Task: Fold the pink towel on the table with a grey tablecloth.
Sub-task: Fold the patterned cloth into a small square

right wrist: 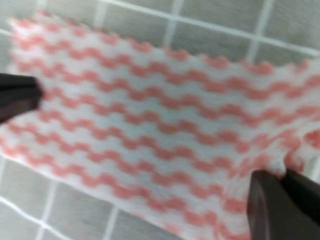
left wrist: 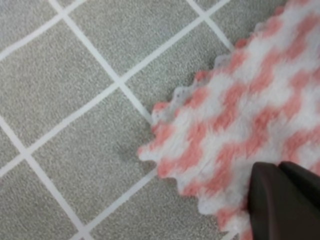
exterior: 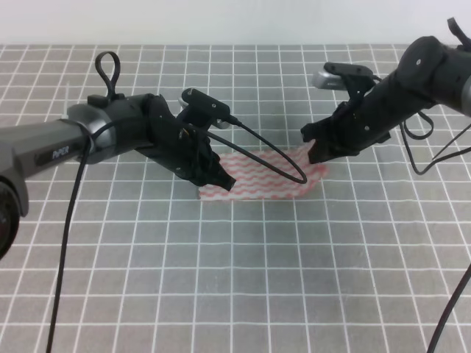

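Exterior high view showed the pink towel point(exterior: 266, 178) lying near mid-tabletop point(exterior: 243, 294) on the grey gridded cloth, the left pincer point(exterior: 219, 179) clenched on its left edge and the right pincer point(exterior: 316, 153) clenched on its right corner, which was lifted slightly. Judging by the wrist views, both grips were set, and the towel was already folded over into a narrow strip.

A plain white wall point(exterior: 221, 20) runs behind the far edge.
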You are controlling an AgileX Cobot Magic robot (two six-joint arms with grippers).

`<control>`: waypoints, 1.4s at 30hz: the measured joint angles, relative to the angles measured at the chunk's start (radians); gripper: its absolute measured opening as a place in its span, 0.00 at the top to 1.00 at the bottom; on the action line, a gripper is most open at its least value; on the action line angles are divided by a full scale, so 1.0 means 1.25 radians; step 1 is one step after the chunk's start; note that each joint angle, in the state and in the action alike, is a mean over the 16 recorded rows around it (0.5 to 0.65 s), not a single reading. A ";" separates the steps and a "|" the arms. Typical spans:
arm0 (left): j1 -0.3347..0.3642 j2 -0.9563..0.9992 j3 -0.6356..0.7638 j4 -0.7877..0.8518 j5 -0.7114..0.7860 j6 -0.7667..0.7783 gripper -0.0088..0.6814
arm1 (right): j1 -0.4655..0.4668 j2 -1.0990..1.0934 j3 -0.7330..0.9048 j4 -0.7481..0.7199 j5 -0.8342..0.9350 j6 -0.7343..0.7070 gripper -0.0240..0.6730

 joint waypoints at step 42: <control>0.032 -0.092 -0.002 -0.002 -0.040 -0.052 0.73 | 0.028 0.005 -0.022 0.123 0.034 -0.117 0.98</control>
